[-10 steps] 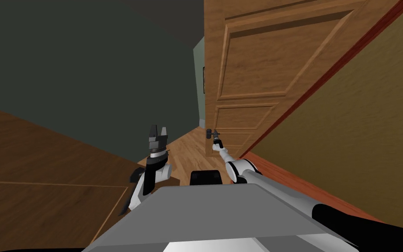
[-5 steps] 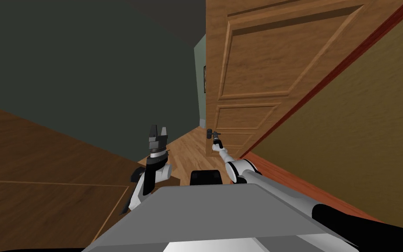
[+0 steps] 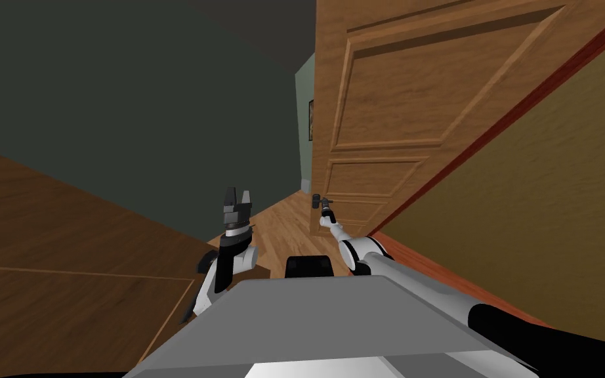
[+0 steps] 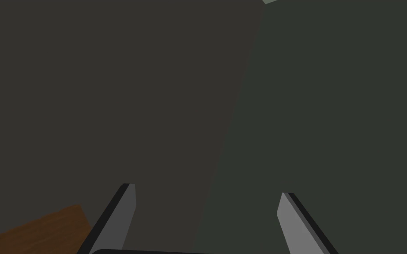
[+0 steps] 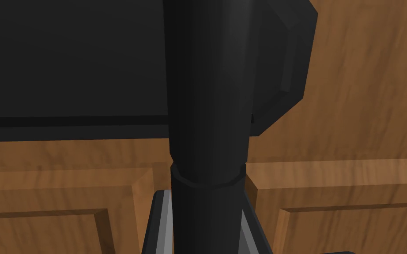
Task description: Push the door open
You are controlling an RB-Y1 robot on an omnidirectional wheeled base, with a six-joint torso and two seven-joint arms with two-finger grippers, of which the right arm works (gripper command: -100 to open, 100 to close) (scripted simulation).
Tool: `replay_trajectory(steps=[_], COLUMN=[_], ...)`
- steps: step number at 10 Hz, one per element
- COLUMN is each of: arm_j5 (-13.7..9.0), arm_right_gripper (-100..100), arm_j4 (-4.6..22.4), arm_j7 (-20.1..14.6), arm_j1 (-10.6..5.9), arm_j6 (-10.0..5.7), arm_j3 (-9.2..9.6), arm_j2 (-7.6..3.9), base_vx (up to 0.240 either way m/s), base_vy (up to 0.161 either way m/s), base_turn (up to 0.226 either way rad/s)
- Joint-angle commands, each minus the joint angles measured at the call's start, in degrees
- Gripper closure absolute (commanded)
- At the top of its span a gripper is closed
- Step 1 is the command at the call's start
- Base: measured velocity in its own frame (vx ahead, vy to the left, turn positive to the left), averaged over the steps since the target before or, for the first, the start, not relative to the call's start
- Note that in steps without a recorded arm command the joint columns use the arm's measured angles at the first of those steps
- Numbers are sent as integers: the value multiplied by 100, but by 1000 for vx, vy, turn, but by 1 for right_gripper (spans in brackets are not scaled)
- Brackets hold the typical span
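R end effector is clamping dark handle at free edge of door, prob. rigid, heavyish, best pushed here.

A: Door finish?
B: Mid-brown wood grain, panelled. Handle plain black. Frame reddish-brown.
A: Walls?
B: Right wall mottled olive-ochre, left wall flat dark grey. Floor light wood planks. Left gripper fingers light grey, dark-edged.

black door handle hides a small part of the right pincer and runs out of view; wooden door cropped above.
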Motion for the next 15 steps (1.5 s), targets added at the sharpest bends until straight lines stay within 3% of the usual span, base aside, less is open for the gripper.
replay_trajectory(steps=[1,2,3,6,8,10,11,14,15], arm_j5=[-15,-15,-231,-231,-495,-587,-772,-772,-948], arm_right_gripper=[100,100,100,100,100,100,100,100,100], arm_j4=[-286,-374,-290,-290,-187,-152,-78,-54,-10], arm_j7=[103,103,334,334,615,714,912,912,1100], arm_j1=[102,102,44,44,-26,-50,-99,-99,-146], arm_j6=[128,128,-25,-25,-212,-277,-408,-408,-532], arm_j3=[-44,-44,-206,-206,-404,-473,-611,-611,-743], arm_j2=[-28,-28,-140,-140,-197,-198,-175,-175,-117], base_vx=[14,0,81,55,84,95,113,42,43], base_vy=[-8,0,12,2,4,9,25,1,2], base_turn=[-9,0,123,24,104,44,94,10,83])
